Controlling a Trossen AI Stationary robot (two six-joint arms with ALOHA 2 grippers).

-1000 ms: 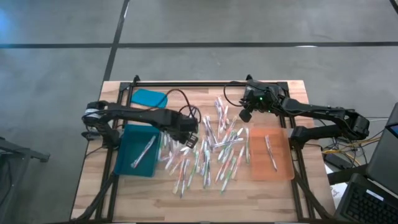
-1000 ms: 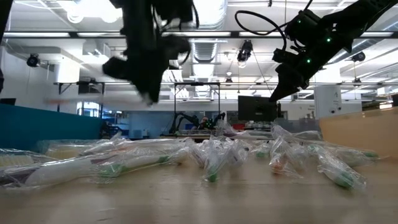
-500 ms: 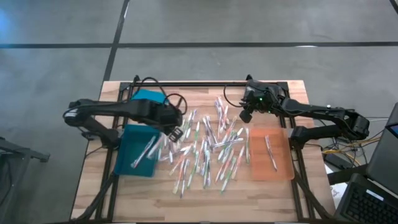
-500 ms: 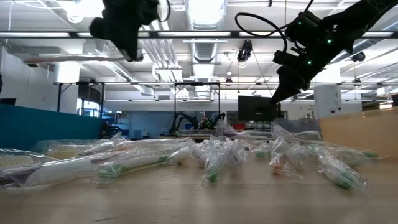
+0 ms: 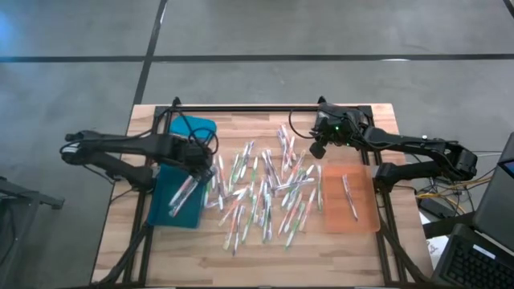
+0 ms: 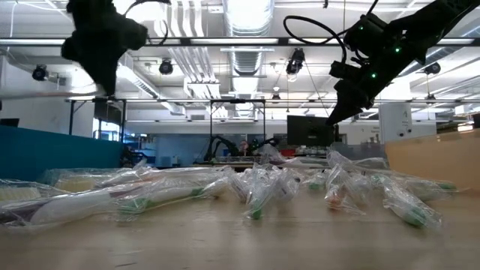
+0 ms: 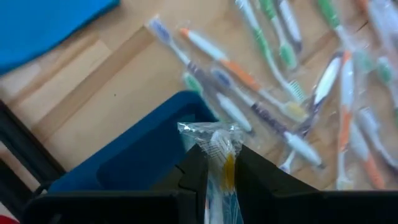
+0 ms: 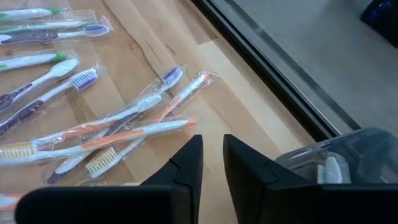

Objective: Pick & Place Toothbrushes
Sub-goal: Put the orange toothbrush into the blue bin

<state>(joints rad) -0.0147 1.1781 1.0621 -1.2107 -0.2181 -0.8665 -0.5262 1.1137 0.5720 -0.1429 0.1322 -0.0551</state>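
Left wrist view shows the left end effector [image 7: 214, 165] holding a wrapped toothbrush [image 7: 221, 158] above the blue tray [image 7: 134, 155]; release probably follows.

The wrapped toothbrush [image 7: 219, 163] between the left pincer [image 7: 217, 167] fingers is cut off below by the wrist picture's edge. Beside the right pincer [image 8: 211, 163], a clear bin [image 8: 348, 155] runs off-frame, a wrapped toothbrush visible inside.

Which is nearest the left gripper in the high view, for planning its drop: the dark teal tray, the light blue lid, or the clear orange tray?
From the left gripper:
1. Dark teal tray, directly beneath.
2. Light blue lid, at the table's back.
3. Clear orange tray, far right side.
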